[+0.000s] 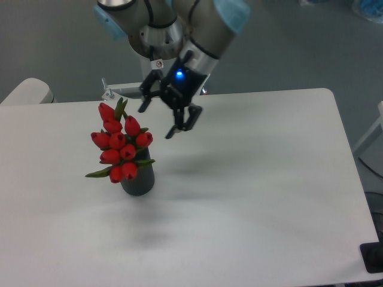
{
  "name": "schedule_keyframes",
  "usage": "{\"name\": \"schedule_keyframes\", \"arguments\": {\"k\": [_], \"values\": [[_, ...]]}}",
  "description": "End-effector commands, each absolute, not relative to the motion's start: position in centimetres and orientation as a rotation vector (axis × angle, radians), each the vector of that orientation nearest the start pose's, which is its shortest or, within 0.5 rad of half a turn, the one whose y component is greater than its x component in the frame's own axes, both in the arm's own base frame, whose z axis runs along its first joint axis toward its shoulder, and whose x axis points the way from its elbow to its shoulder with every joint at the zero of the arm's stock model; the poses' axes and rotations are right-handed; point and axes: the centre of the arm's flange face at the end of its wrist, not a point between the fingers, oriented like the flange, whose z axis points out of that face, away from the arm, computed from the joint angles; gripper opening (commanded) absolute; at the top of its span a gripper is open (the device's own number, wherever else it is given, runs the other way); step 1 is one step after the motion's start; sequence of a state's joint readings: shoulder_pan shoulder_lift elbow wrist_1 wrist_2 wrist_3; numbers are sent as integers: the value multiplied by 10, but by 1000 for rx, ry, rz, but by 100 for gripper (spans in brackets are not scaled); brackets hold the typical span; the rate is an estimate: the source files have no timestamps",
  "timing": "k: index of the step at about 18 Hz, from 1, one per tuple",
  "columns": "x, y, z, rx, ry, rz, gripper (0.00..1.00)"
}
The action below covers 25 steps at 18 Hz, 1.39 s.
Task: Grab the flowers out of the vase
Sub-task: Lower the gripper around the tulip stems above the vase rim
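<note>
The tight bunch of red closed tulip buds with green leaves (119,145) stood upright in the small dark grey ribbed cylindrical vase (139,180) on the white table (257,197), toward its left side. The black two-finger tool (157,121) hung in the air near the table's far edge, just right of the bunch, apart from it, fingers spread and holding nothing.

A white table (257,197) with rounded corners carries the things. On its left half stands a small dark vase (138,179), upright, holding red flowers (120,146)
</note>
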<state>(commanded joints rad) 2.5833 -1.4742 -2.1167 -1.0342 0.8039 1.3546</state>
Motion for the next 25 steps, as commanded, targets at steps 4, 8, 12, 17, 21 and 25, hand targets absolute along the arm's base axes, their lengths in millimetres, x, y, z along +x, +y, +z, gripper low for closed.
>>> {"name": "schedule_keyframes", "arguments": {"k": [4, 8, 12, 17, 21, 25], "values": [[-247, 395, 350, -2343, 434, -262, 100], [-250, 398, 348, -2355, 360, -291, 100], [-255, 401, 349, -2354, 320, -274, 100], [-249, 418, 342, -2296, 360, -305, 100], [-245, 421, 343, -2287, 374, -307, 100], [-244, 424, 341, -2283, 390, -306, 100]]}}
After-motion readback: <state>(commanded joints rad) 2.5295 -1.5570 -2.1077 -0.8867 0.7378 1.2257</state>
